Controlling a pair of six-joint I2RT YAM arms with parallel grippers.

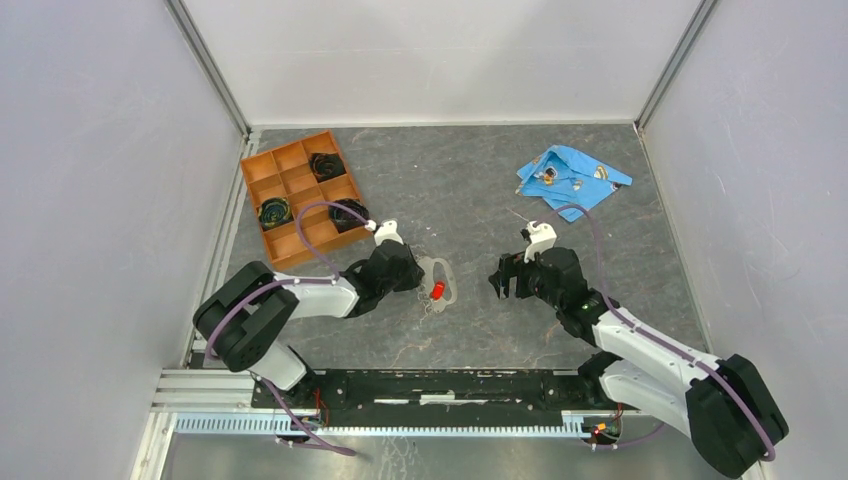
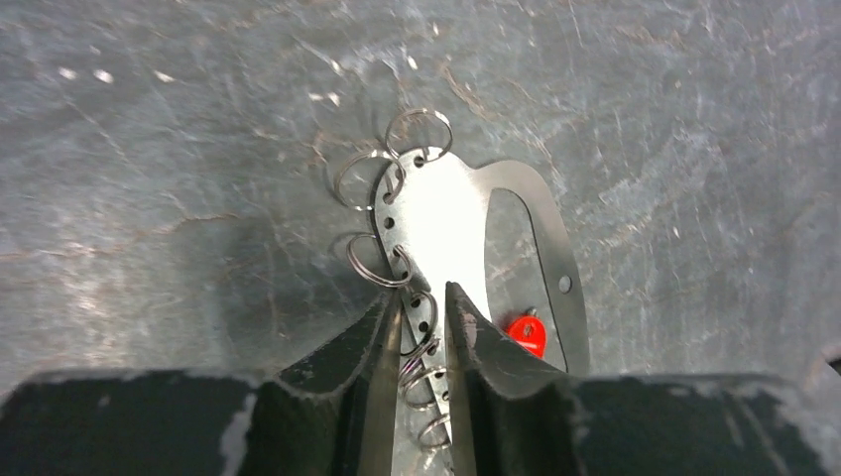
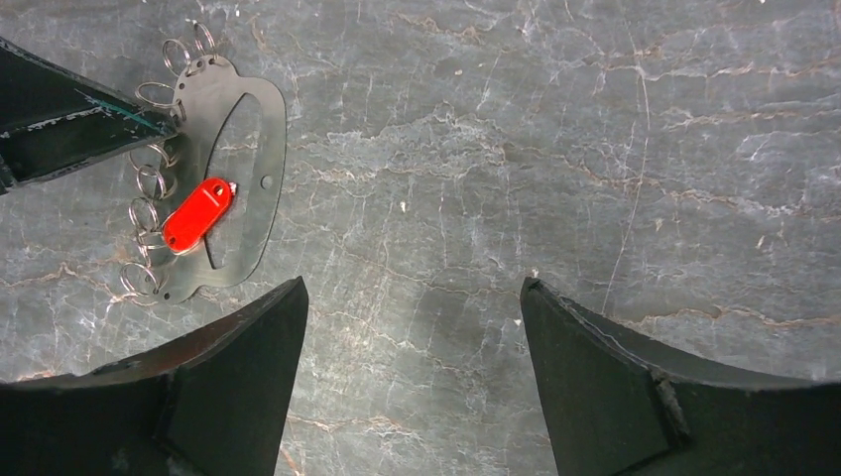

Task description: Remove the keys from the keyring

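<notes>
A flat silvery metal plate [image 1: 447, 270] with a handle cutout lies on the grey table between the arms. Several thin wire keyrings [image 2: 419, 132] hang from holes along its left edge. The red-headed key [image 1: 438, 291] lies on the plate, hooked at one ring; it also shows in the left wrist view [image 2: 526, 334] and the right wrist view [image 3: 196, 215]. My left gripper [image 2: 421, 297] is slightly open, closing over the plate's [image 2: 441, 218] perforated edge, with rings between its jaws. My right gripper [image 3: 412, 288] is wide open and empty over bare table, to the right of the plate [image 3: 260, 149].
An orange compartment tray [image 1: 300, 195] holding black coiled rings stands at the back left. A crumpled blue cloth [image 1: 570, 175] with colourful printed pictures lies at the back right. White walls enclose the table on three sides.
</notes>
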